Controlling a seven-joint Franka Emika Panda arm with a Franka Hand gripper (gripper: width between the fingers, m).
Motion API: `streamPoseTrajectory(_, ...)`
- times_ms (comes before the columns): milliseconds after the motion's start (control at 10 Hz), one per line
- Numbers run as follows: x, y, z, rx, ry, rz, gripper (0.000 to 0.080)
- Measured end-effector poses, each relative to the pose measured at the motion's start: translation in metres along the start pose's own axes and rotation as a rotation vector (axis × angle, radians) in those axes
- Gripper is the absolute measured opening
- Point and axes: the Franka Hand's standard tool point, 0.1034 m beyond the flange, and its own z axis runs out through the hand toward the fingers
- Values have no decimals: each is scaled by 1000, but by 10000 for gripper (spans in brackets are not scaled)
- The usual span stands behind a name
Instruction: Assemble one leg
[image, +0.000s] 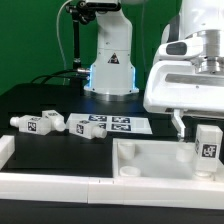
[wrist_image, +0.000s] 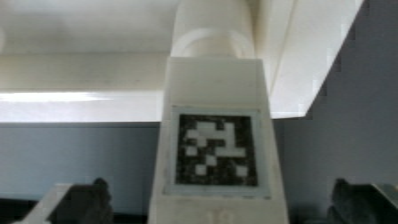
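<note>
A white leg (image: 208, 148) with a black-and-white tag stands upright at the corner of the white tabletop (image: 150, 162), at the exterior view's right. My gripper (image: 203, 122) hangs over it. One dark finger (image: 178, 122) shows beside the leg. In the wrist view the leg (wrist_image: 217, 120) fills the middle and its far end meets the tabletop (wrist_image: 107, 75). My gripper (wrist_image: 222, 205) is open. Its fingers (wrist_image: 80, 202) stand apart on either side of the leg, with gaps and no touch.
Three more legs (image: 35, 122) (image: 85, 126) lie on the black table at the exterior view's left. The marker board (image: 118, 125) lies behind the tabletop. The robot base (image: 110, 65) stands at the back. A white wall (image: 8, 152) runs along the front left.
</note>
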Motion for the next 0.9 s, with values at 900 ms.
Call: streamPoseTrajectory(900, 10, 2, -6, 21, -540, 127, 649)
